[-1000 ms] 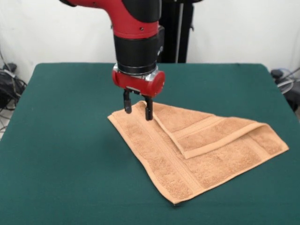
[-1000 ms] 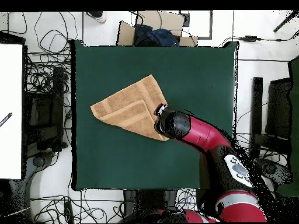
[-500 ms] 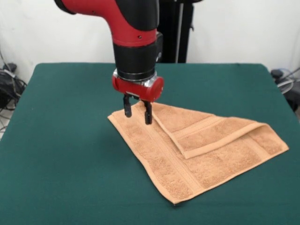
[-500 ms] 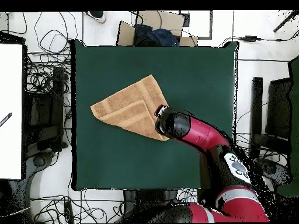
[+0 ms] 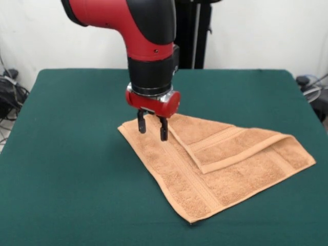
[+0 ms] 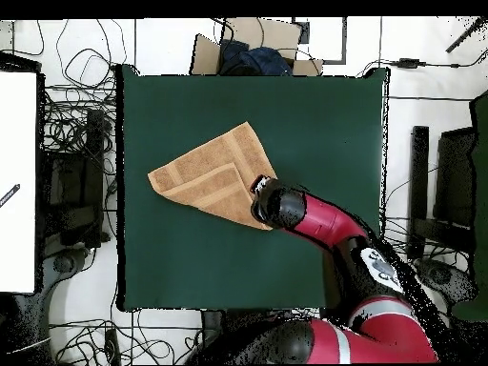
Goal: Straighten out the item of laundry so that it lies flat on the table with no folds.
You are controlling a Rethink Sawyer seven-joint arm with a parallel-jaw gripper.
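Observation:
The item of laundry point(image 5: 220, 169) point(image 6: 214, 172) is a light orange-tan towel lying on the green table point(image 5: 77, 164) point(image 6: 315, 114), with one corner folded over itself into a triangular flap. My gripper point(image 5: 152, 132) is open, pointing down at the towel's far left corner, where one end of the fold lies. Its dark fingertips point(image 5: 163, 134) are at or just above the cloth and hold nothing. In the overhead view the arm's wrist point(image 6: 276, 203) covers that corner and hides the fingers.
A cardboard box point(image 6: 253, 50) stands past the table's top edge in the overhead view. Cables point(image 6: 71, 143) cover the floor around the table, and a white board point(image 6: 17, 181) lies at the left.
The gripper has come down a little toward the towel's corner and shifted slightly over the cloth. The towel lies as before.

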